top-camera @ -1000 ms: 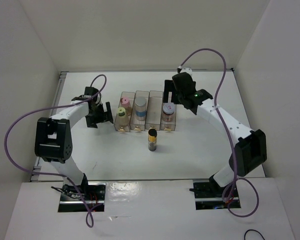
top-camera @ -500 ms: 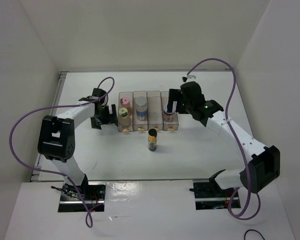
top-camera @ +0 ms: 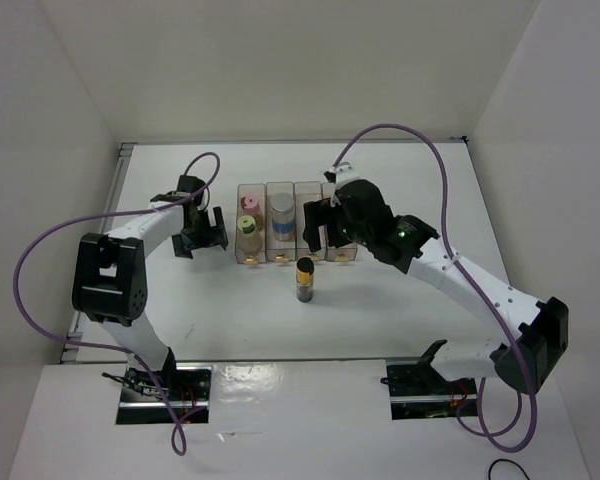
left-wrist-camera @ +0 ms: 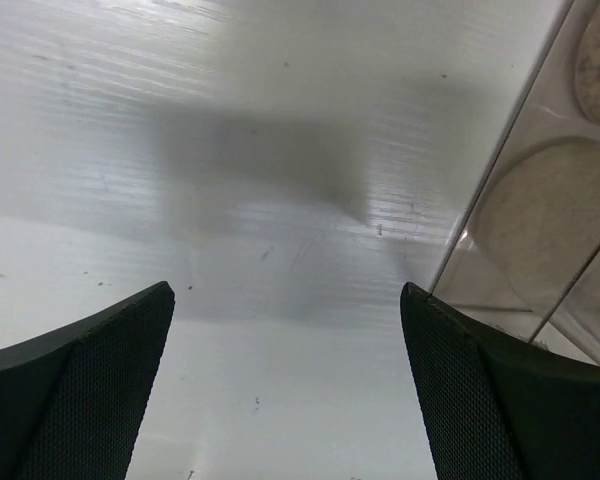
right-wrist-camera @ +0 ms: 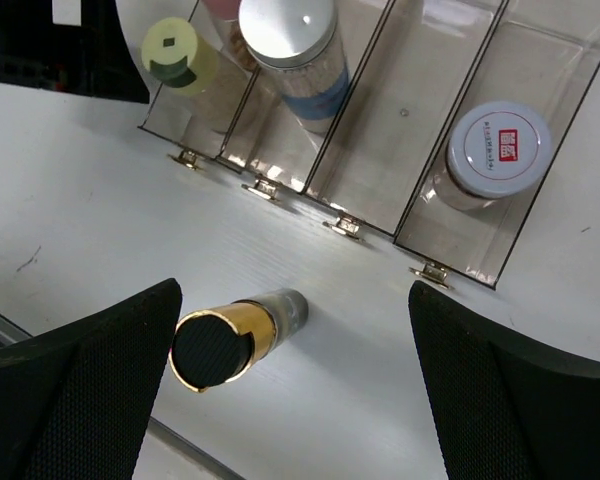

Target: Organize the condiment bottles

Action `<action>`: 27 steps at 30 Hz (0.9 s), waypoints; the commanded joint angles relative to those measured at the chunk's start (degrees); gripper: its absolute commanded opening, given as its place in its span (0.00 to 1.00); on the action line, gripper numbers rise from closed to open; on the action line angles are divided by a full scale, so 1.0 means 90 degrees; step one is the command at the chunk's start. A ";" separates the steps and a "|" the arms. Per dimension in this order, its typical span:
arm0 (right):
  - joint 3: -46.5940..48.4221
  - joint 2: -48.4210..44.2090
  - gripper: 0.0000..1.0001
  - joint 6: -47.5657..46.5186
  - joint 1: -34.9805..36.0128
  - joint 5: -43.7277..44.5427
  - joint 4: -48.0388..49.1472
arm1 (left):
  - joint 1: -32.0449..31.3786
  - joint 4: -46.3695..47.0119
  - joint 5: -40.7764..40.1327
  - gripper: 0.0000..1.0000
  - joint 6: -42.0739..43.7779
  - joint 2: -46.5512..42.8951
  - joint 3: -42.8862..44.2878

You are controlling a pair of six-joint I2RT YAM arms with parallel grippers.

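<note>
Gaping, left gripper (left-wrist-camera: 285, 290), right gripper (right-wrist-camera: 295, 290) — empty

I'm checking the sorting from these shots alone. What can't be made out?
Top view: the right arm covers the rightmost bin and the lavender-grey jar.
Right wrist view: the top edge cuts off the pink jar; that jar's neighbour aside, the lavender-grey cap print is too small to read.
Left wrist view: round shapes at the right edge are blurred.

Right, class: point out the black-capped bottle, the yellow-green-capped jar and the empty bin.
black-capped bottle (right-wrist-camera: 212, 350): right wrist view, its cap.
yellow-green-capped jar (right-wrist-camera: 178, 52): right wrist view, its lid.
empty bin (right-wrist-camera: 415, 95): right wrist view, bare floor.
</note>
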 commanded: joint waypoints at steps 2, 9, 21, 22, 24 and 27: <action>-0.0207 -0.0277 0.98 -0.0442 0.0314 -0.0286 0.0398 | 0.0114 -0.0191 -0.0118 1.00 -0.0061 -0.0645 0.0145; -0.0325 -0.0054 0.98 -0.0443 0.0664 -0.0404 0.0321 | 0.0173 -0.0260 -0.0118 1.00 -0.0061 -0.0900 0.0145; -0.0764 0.0425 0.98 -0.0374 0.1164 0.0347 0.0584 | 0.0232 -0.0562 -0.0118 1.00 -0.0120 -0.1505 0.0262; -0.0764 0.0503 0.98 -0.0374 0.1164 0.0347 0.0584 | 0.0232 -0.0562 -0.0118 1.00 -0.0120 -0.1505 0.0262; -0.0764 0.0630 0.94 -0.0374 0.1164 0.0445 0.0652 | 0.0290 -0.0562 -0.0118 1.00 -0.0120 -0.1632 0.0262; -0.0764 0.0776 0.87 -0.0374 0.1164 0.0446 0.0779 | 0.0290 -0.0620 -0.0118 1.00 -0.0061 -0.1691 0.0262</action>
